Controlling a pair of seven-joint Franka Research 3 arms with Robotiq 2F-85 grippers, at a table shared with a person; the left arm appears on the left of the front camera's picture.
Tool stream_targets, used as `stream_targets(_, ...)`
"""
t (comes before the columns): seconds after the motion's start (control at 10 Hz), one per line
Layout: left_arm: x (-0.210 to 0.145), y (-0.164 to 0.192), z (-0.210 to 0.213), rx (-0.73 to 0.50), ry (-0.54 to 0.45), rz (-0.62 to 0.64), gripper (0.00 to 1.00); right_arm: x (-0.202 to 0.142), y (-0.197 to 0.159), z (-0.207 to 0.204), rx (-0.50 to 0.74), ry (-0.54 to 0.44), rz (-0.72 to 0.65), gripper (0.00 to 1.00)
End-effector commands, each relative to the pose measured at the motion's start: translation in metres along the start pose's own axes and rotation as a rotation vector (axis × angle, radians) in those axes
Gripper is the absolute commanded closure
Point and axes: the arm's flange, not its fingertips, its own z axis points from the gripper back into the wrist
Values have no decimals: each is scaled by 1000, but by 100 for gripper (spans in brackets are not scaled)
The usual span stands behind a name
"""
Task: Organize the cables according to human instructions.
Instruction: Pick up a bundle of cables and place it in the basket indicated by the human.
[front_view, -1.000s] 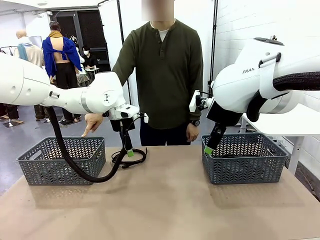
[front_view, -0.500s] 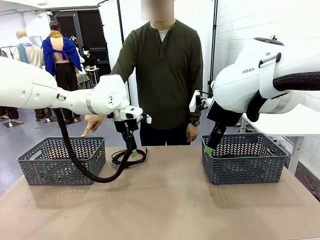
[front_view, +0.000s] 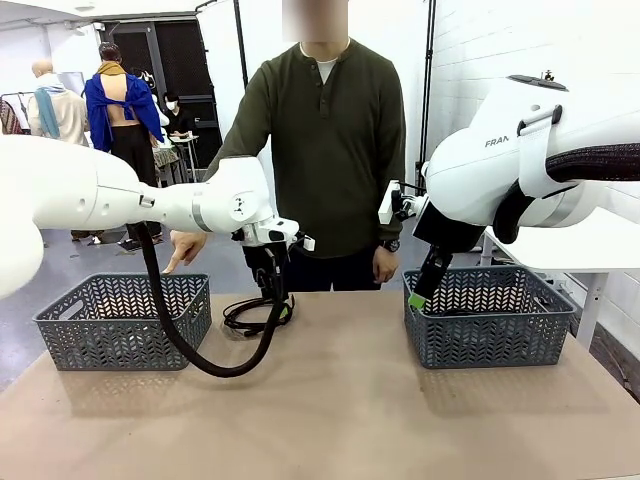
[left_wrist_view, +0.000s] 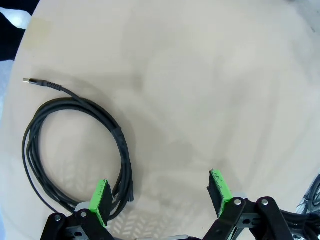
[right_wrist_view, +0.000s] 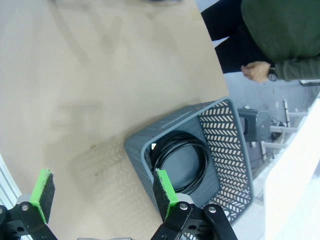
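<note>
From the front we face the person (front_view: 325, 150) across the table (front_view: 330, 410); both wrist cameras look steeply down on that table

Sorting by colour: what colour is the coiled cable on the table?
Black cable; left wrist view.

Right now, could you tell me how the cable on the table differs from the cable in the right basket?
The table cable lies loose on the bare tabletop, by the open left end effector; the basket cable is already stowed in the right basket. Both are black, coiled loops.
</note>
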Motion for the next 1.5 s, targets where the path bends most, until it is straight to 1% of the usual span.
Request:
stream_targets(0.0, 15, 11, -9, 42, 21, 17, 0, -1, 1, -1, -6, 8, 0, 0)
stream_targets(0.5, 24, 20, -36, 51, 53, 26, 0, -1, 1, -1, -6, 8, 0, 0)
stream_targets(0.8, 27, 24, -44, 64, 30, 17, 0, -1, 1, -1, -6, 8, 0, 0)
stream_targets(1.4, 34, 27, -57, 91, 26, 10, 0, -1, 1, -1, -6, 8, 0, 0)
